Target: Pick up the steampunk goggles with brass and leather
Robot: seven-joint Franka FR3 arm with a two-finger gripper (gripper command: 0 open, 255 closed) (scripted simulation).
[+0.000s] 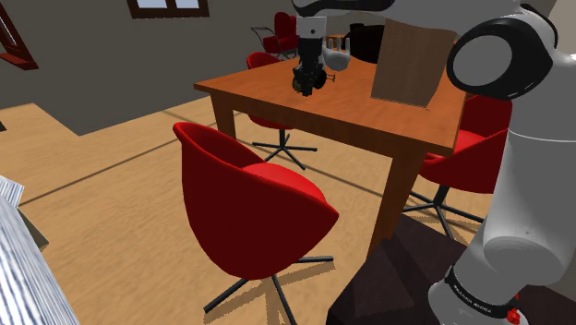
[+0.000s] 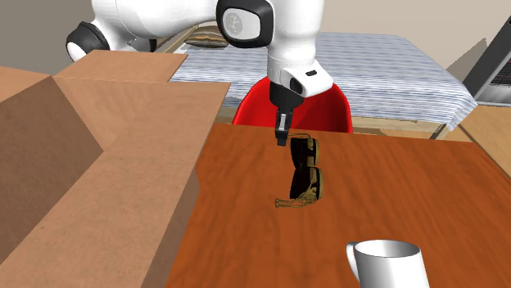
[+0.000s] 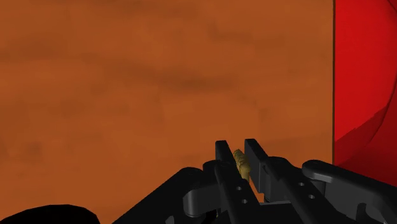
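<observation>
Your all-black two-finger gripper [image 2: 282,141] hangs at the upper middle of the second exterior view, above the reddish-brown wooden table [image 2: 237,237]. Just right of its fingertips, the dark goggles with brass trim [image 2: 307,176] run down toward the frame's centre. In the wrist view you see the fingers clamped on a brass bit of them. A plain white mug [image 2: 391,263] stands lower right.

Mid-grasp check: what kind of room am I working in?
Likely a home dining area: a wooden table with red chairs around it and a white mug on it, where the gripper clasps the goggles.
</observation>
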